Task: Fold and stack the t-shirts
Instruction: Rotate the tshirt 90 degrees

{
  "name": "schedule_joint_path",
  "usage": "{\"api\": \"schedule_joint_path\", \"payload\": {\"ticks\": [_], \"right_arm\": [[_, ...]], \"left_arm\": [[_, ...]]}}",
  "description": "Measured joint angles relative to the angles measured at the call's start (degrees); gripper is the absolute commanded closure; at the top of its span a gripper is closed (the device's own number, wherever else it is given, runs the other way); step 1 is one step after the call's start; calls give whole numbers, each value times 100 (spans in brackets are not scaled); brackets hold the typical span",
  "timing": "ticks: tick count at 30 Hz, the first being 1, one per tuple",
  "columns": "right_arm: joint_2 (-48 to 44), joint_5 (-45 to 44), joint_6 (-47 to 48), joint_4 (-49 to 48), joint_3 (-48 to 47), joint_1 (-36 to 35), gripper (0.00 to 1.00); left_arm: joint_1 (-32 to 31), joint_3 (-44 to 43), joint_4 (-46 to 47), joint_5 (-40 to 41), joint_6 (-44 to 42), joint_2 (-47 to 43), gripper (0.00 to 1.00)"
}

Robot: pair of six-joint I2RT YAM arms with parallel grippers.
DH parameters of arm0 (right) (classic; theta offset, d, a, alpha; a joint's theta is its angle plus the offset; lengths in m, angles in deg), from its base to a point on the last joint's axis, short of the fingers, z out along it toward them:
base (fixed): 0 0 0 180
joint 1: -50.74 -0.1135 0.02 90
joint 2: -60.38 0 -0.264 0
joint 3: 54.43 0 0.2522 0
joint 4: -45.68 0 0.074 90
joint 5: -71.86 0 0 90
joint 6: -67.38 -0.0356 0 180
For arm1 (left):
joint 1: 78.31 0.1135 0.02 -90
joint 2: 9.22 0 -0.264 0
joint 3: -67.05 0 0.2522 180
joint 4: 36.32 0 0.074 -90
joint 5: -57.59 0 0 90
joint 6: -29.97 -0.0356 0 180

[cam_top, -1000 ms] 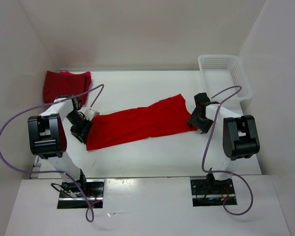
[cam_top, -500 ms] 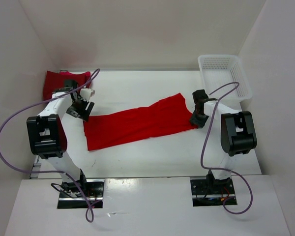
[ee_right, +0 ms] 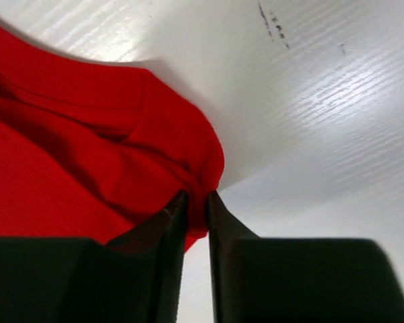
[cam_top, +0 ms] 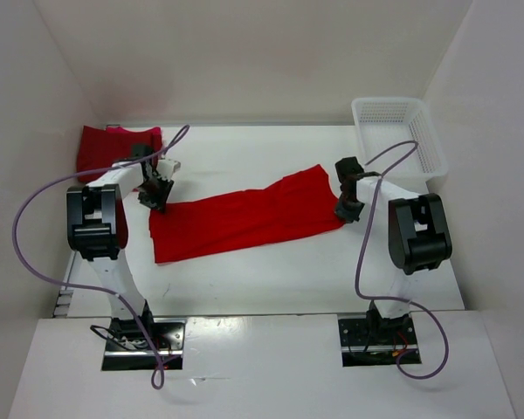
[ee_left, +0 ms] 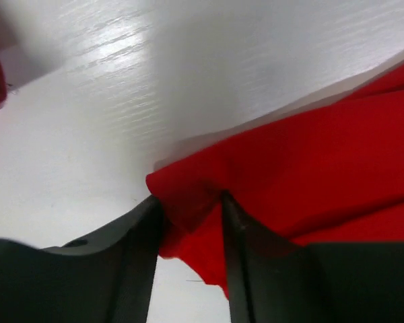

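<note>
Lying stretched across your worktop [cam_top: 271, 161], the bright red t-shirt [cam_top: 244, 218] is pinched at its right end by your right jaws; your left jaws straddle its far-left corner, half-closed, grip unclear.

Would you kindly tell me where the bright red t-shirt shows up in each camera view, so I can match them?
Top external: bright red t-shirt stretched diagonally across the middle.
Left wrist: bright red t-shirt fills the right side, its corner between the left gripper fingers.
Right wrist: bright red t-shirt fills the left half, its edge pinched by the right gripper.
Shared landmark: the white table underneath.
</note>
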Motion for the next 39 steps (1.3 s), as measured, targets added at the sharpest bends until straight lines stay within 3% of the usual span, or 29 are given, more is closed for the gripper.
{"api": "schedule_joint_path", "payload": {"ticks": [2,4,9,12,16,19,26,30,32,33,36,37,39], "right_arm": [[74,-85,24,13,-90,-85,90],[168,-173,50,26,-205,-157,96],[629,-507,83,105,-820,-369,100],[1023,-645,127,153,-1360,-474,100],[1794,-811,186,282,-2511,-518,100],[2358,-962,254,332,-3377,-546,100],[3687,-1440,426,863,-5991,-667,100],[4693,-1650,605,1447,-8115,-756,100],[5576,-1746,719,1812,-9919,-824,100],[5792,-1740,743,1880,-10319,-850,100],[6105,-1648,791,2227,-10950,-876,86],[6151,-1606,822,2277,-11053,-876,58],[6166,-1541,872,2328,-11116,-846,33]], "left_arm": [[-59,15,-20,-46,-33,2,82],[-122,105,-2,-74,-138,-66,87],[-151,599,13,-35,-601,-435,87],[-138,815,-450,-50,-920,-623,83],[-138,1012,-1095,-140,-1322,-748,69],[-234,1161,-1453,-192,-1563,-828,66],[-1290,1727,-1600,-361,-2124,-1283,65],[-1954,1845,-1617,-442,-2247,-1314,65],[-2236,1845,-1596,-501,-2253,-1316,65],[-2367,1845,-1591,-527,-2247,-1320,65],[-2785,1845,-1606,-702,-2216,-1320,63],[-2942,1845,-1615,-815,-2173,-1320,63],[-3191,1845,-1624,-1032,-2105,-1320,60]]}}
